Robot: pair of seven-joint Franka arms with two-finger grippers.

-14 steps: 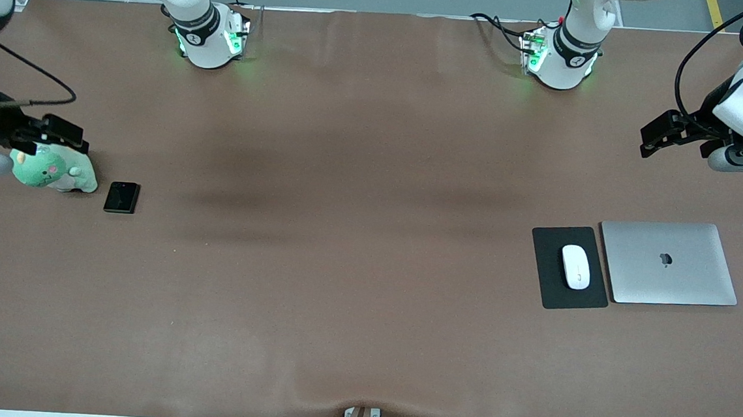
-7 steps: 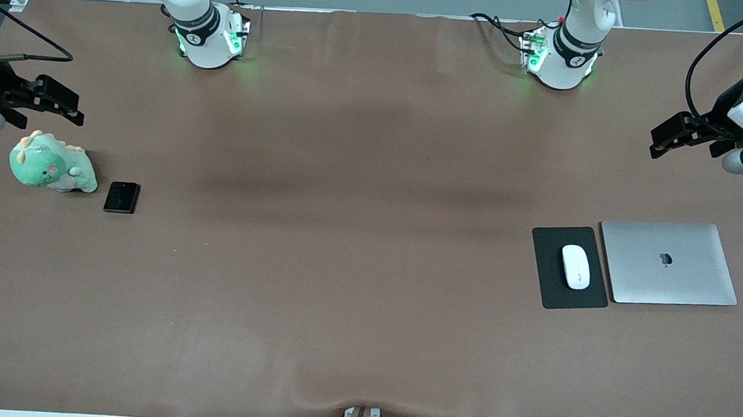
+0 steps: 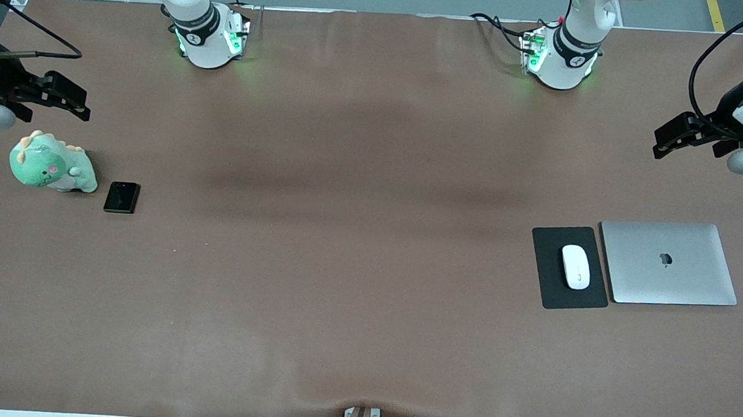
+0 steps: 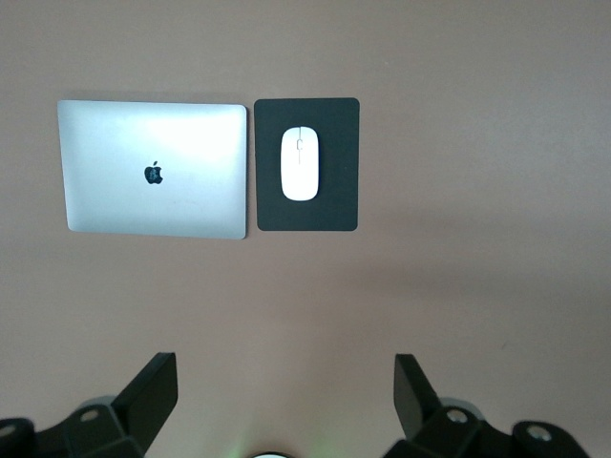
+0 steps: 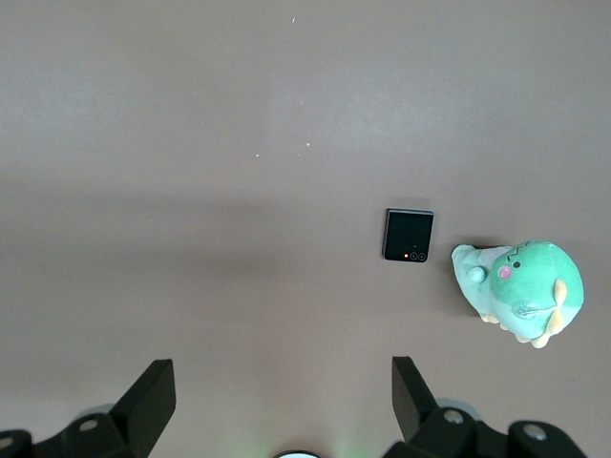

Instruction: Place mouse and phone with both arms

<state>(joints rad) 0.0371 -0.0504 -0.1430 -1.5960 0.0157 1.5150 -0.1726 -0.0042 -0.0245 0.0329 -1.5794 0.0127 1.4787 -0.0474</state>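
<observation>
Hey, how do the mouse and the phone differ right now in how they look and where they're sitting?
The mouse is a white oval; the phone is a black, nearly square slab with rounded corners. The mouse lies on a dark mat beside a closed silver laptop, toward the left arm's end of the table; the phone lies on the bare brown table beside a green plush toy, toward the right arm's end. Both lie flat, with no gripper touching them.

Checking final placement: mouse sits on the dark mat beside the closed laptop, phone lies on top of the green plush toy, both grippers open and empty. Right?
Not quite. The phone lies flat on the table beside the green plush toy, not on it; the right wrist view shows them apart. The rest holds: mouse on the dark mat beside the closed laptop, left gripper and right gripper open and empty.
</observation>
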